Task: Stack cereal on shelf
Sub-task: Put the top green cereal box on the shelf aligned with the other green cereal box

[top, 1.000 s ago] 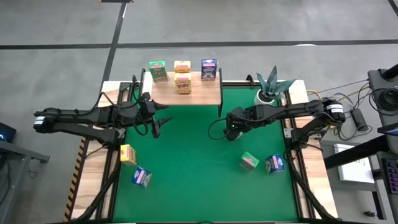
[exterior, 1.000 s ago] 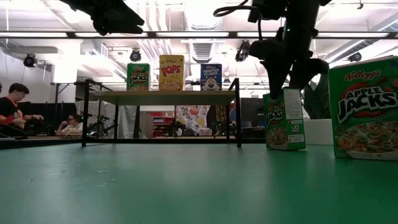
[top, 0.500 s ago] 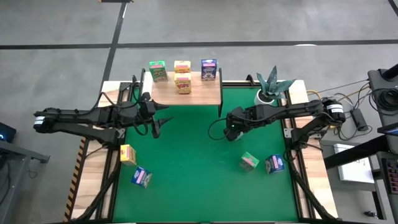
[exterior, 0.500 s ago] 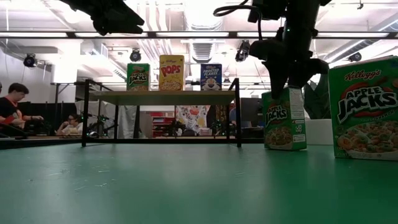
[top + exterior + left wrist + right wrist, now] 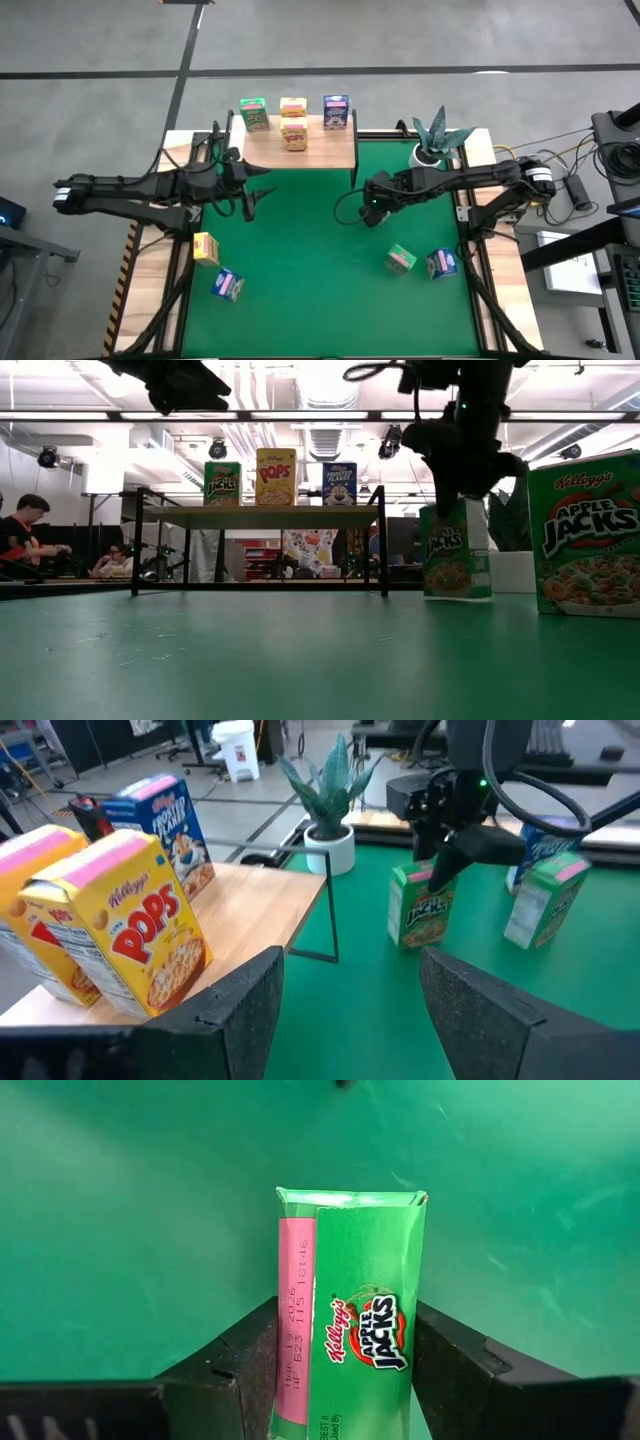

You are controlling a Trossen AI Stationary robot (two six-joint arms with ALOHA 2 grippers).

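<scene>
The shelf (image 5: 300, 148) stands at the far edge and carries a green (image 5: 254, 113), two yellow (image 5: 293, 106) (image 5: 294, 134) and a blue cereal box (image 5: 336, 110). My right gripper (image 5: 372, 211) is shut on a green cereal box (image 5: 456, 552) that stands on the green mat right of the shelf. My left gripper (image 5: 256, 196) hangs open and holds nothing, in the air near the shelf's left front corner. Loose on the mat lie a yellow (image 5: 205, 247), a blue (image 5: 228, 285), a green (image 5: 401, 260) and another blue box (image 5: 440, 263). My right gripper pinches the green box between its two fingers (image 5: 250, 1355) on two opposite sides, at the box's top end (image 5: 345, 1295). The fingers come steeply from above, slanting down. The box is upright, and its bottom (image 5: 457, 595) rests on the mat.
A potted plant (image 5: 436, 140) stands at the mat's far right corner, behind my right arm. The mat's middle (image 5: 300, 250) lies bare between the loose boxes. The green box on the near right (image 5: 590, 530) looms close to the low camera. People sit in the room beyond the table.
My right gripper has shut its fingers on the top of the green box without changing place. The box has shifted a little and stays on the mat. My left arm has kept still.
</scene>
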